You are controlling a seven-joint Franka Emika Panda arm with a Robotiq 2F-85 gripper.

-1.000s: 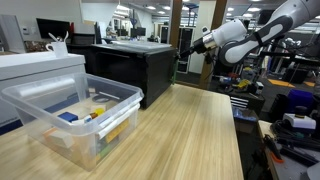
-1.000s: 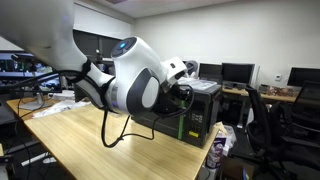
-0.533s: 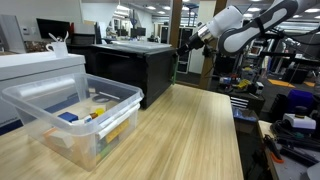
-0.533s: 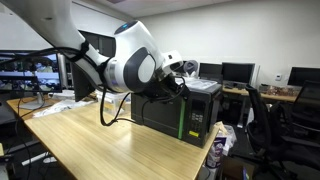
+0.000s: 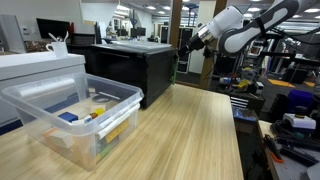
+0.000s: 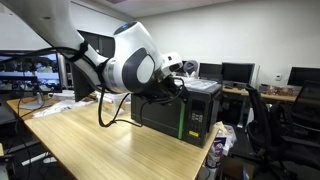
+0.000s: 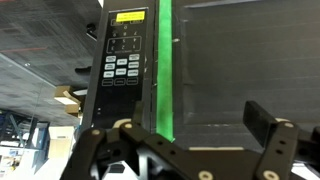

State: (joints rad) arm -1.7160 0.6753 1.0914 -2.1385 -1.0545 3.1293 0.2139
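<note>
Wrist view: the gripper [image 7: 192, 128], spread moments ago, is being held wide open just before the microwave [image 7: 250, 60] — its keypad [image 7: 121, 66] facing — nothing is being grasped.

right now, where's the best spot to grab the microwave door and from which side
Probably the green strip on the door edge by the keypad: it runs upright, so come straight at the front with the open gripper straddling it. Whether it stands proud is unclear.
</note>
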